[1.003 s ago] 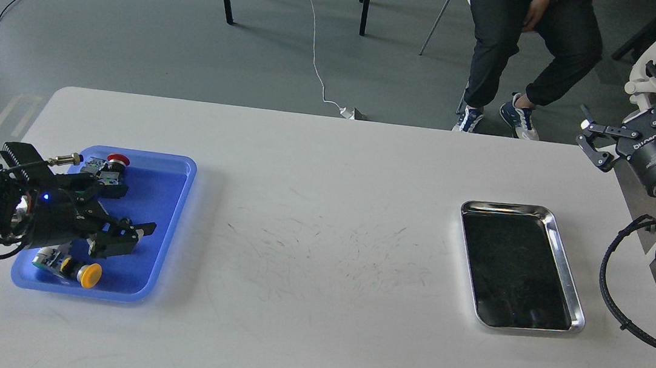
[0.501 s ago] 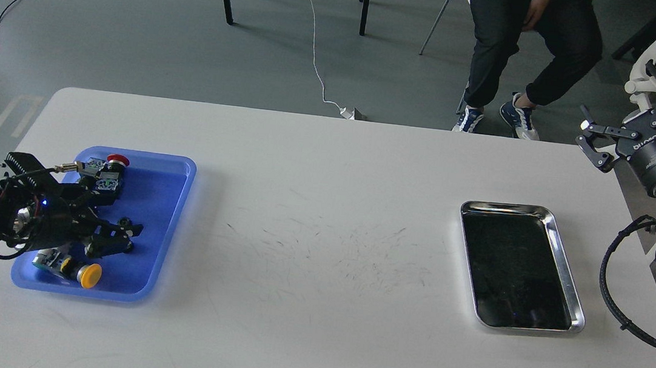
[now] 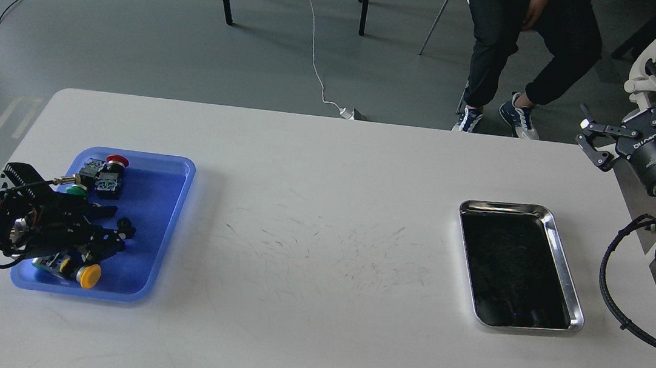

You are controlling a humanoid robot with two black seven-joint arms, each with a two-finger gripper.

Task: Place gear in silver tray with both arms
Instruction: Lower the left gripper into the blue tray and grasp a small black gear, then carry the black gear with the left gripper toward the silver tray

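Note:
The silver tray [image 3: 505, 207] lies empty on the right of the white table, its dark bottom bare. My left gripper [image 3: 115, 233] is low over the blue tray [image 3: 155, 202] at the left, with its fingers apart among the small parts. I cannot pick out a gear among them; the gripper hides part of the tray. My right gripper [image 3: 638, 107] is raised beyond the table's far right corner, wide open and empty, well behind the silver tray.
The blue tray holds a red push-button [image 3: 117, 160], a yellow push-button [image 3: 90, 275] and a green-capped part [image 3: 77, 189]. A seated person [image 3: 526, 34] and chair legs are behind the table. Cables hang by my right arm.
My left gripper has drawn back to the left and dropped lower into the blue tray. My right arm has not moved.

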